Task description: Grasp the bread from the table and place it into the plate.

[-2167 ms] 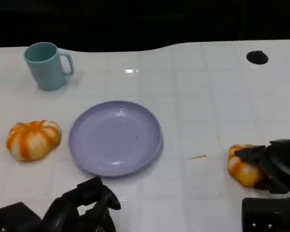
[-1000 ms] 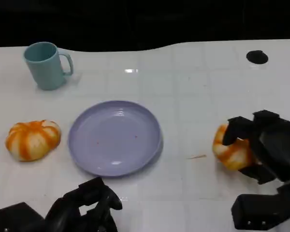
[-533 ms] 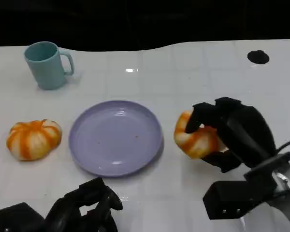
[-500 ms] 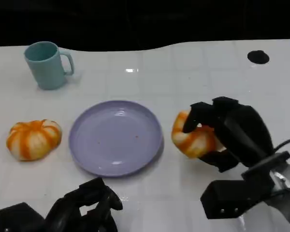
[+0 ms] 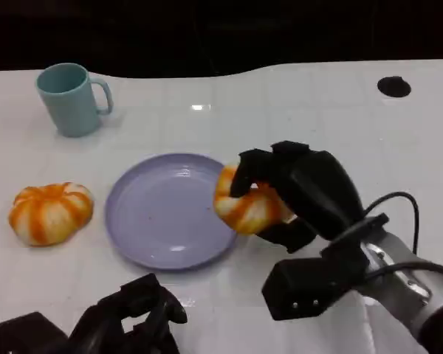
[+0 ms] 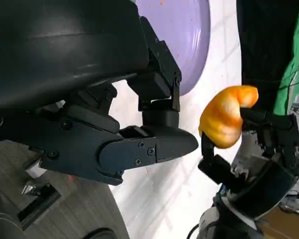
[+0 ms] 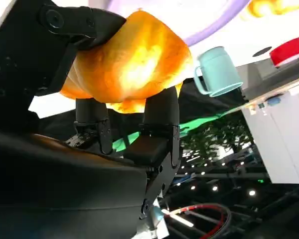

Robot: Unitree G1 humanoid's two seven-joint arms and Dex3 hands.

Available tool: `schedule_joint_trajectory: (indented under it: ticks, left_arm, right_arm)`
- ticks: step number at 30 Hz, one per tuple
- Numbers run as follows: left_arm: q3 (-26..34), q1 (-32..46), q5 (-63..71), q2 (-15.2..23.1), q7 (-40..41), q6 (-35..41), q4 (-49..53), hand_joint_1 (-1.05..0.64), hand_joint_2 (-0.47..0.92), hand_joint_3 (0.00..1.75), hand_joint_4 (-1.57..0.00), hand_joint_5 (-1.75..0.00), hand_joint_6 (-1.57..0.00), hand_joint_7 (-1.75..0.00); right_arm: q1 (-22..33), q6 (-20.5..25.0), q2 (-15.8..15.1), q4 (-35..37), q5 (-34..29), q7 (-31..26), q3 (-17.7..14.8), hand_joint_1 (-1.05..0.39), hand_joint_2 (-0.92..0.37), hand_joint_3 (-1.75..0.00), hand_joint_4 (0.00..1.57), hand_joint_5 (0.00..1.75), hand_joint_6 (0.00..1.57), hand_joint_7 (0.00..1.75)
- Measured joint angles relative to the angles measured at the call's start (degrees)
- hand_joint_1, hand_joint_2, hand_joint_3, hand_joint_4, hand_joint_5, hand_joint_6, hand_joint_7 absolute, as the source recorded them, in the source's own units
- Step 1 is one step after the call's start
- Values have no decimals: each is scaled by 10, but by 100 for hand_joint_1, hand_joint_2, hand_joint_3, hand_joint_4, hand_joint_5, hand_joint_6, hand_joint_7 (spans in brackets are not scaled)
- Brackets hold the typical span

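While the right hand (image 5: 295, 195) grips the bread (image 5: 245, 206) over the plate's (image 5: 155, 247) right rim, its fingers hide the loaf's far side; the left hand (image 5: 136, 321), cut off at the near edge, holds nothing, fingers closed.

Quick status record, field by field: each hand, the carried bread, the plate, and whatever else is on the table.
right hand: grips one bread roll, raised above the table
held bread: over the plate's right rim, not yet set down
plate: purple, nothing resting in it
left hand: low at the near edge, fingers curled, holding nothing
second bread: on the table left of the plate, untouched
mug: teal, upright, far left
table: white, tiled
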Motion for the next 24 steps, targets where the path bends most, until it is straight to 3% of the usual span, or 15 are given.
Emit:
schedule_joint_trajectory:
  ticks: [7,11,14,17,19,21,24]
  left_arm:
    - [-2,7,7,2,0,-7,-2,-72,91,56,-81,-175,-67,-149]
    - [-2,9,3,2,0,-6,-5,-71,91,55,-81,-175,-68,-148]
    - [-2,10,1,1,0,-4,-7,-71,91,53,-83,-175,-70,-146]
    - [-2,11,-1,0,0,-2,-9,-70,92,53,-81,-175,-70,-145]
    - [-2,11,-1,0,0,-2,-10,-71,92,52,-81,-175,-70,-145]
    - [-2,11,-1,0,1,2,-10,-70,92,52,-81,-175,-71,-145]
    - [-3,12,2,0,10,11,-14,-69,92,52,-81,-175,-71,-146]
  right_arm:
    - [-40,3,43,53,2,13,18,-14,-41,-117,93,175,82,150]
    - [-68,13,67,84,2,15,28,-16,-42,-112,87,171,86,126]
    - [-87,26,80,100,1,21,33,-19,-51,-89,84,151,93,90]
    - [-94,39,90,107,1,31,35,-24,-73,-44,79,103,93,42]
    - [-96,49,94,109,1,41,37,-27,-81,-30,69,85,86,25]
    - [-101,64,95,110,0,59,42,-31,-86,-20,48,57,74,10]
    - [-110,83,93,109,-2,92,50,-45,-91,-14,24,33,56,1]
